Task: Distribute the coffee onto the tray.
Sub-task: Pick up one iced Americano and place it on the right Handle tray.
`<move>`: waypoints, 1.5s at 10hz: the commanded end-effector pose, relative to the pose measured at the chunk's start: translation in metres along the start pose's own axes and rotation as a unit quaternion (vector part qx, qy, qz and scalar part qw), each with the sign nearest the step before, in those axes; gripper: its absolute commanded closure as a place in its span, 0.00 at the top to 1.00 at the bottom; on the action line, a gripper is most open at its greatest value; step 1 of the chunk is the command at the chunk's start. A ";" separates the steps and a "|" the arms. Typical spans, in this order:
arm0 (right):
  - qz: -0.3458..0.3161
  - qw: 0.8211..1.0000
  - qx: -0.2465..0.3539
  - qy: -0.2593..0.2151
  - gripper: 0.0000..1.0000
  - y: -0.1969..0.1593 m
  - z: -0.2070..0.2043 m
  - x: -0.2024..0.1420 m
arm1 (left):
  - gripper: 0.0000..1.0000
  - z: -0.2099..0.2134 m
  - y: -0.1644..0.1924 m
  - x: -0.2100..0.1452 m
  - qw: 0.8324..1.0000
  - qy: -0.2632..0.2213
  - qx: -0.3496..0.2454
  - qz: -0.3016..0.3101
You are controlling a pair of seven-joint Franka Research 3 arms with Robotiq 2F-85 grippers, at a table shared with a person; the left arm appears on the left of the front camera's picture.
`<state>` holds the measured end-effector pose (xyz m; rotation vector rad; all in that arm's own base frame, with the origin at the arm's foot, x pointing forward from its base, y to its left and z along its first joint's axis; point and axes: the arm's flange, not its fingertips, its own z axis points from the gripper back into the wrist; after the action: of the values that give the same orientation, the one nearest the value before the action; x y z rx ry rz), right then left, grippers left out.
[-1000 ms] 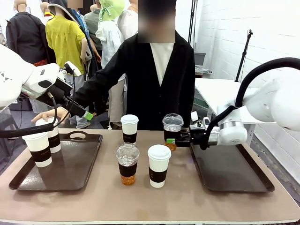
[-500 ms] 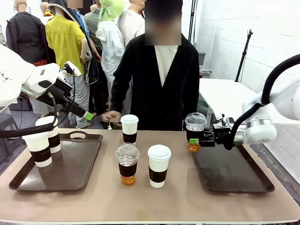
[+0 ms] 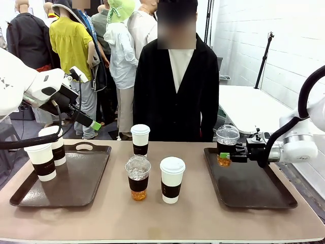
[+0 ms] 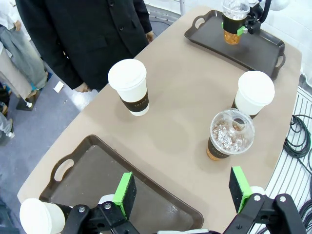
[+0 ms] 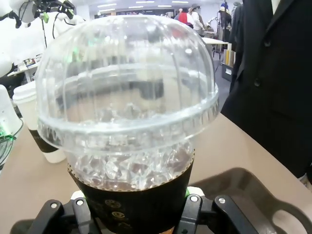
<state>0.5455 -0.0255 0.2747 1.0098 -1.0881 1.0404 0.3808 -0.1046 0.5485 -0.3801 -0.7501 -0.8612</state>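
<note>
Above right-hand tray [image 3: 254,190], right claw [image 3: 226,155] grips dome-lidded cup [image 3: 227,138].

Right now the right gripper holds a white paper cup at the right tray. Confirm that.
Wrong cup: the right gripper holds a clear dome-lidded cup of amber drink, not a white paper one, at the right tray. The right wrist view shows it plainly.

Premises: indoor robotics laboratory. Grounds: a white left robot arm [image 3: 20,86] and a white right robot arm [image 3: 299,145] flank one tan table [image 3: 117,213] that carries a left tray [image 3: 81,178] and a right tray [image 3: 254,188]. Behind are a white-painted brick wall [image 3: 254,30], a black equipment stand [image 3: 265,56] and a white side table [image 3: 244,104]. Loose black cables [image 4: 297,141] lie beside the table.
</note>
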 end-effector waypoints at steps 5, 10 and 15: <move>0.036 0.999 -0.023 -0.007 0.63 -0.032 0.004 -0.030 | 1.00 0.000 0.001 -0.001 1.000 0.000 -0.004 0.002; 0.043 0.999 -0.025 -0.015 0.63 -0.044 -0.004 -0.039 | 1.00 0.000 0.001 -0.001 1.000 0.000 -0.004 0.002; 0.013 1.000 -0.022 -0.013 0.65 -0.046 -0.007 -0.040 | 1.00 0.000 0.001 -0.001 1.000 0.000 -0.004 0.002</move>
<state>0.5783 -0.0374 0.2227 0.9628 -1.1453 1.0515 0.3808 -0.1046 0.5484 -0.3801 -0.7501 -0.8612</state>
